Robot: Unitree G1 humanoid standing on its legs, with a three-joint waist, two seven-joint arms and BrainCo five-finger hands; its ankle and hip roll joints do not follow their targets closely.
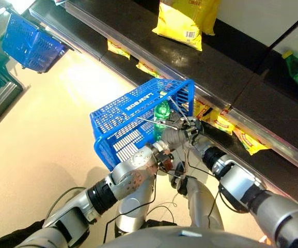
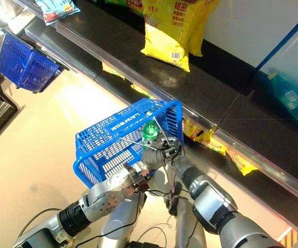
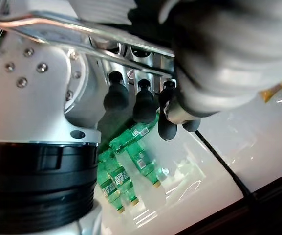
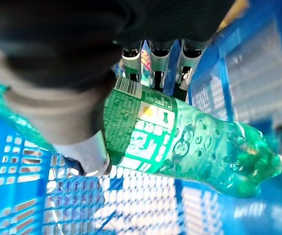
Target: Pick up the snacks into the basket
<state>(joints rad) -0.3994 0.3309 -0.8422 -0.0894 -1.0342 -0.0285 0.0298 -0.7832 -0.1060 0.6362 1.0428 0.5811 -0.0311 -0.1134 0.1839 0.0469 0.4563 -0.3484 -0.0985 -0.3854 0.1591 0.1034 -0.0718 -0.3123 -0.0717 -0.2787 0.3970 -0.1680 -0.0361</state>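
While the left hand (image 3: pixel 145 93) curls round the wire handle (image 3: pixel 72 34) of the blue basket (image 1: pixel 133 121) at frame centre, the right hand (image 4: pixel 77 103) clamps a green soda bottle (image 4: pixel 180 142) just inside its rim. Best lower the bottle deeper before loosening the fingers, keeping the basket level. Yellow snack bags (image 1: pixel 182 23) sit upper right.

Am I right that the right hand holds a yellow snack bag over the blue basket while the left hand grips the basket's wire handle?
Not quite. The right hand holds a green bottle, not a yellow snack bag; the right wrist view shows its fingers and thumb around the bottle, above the blue basket. The rest stands: the left hand grips the wire handle, as the left wrist view shows.
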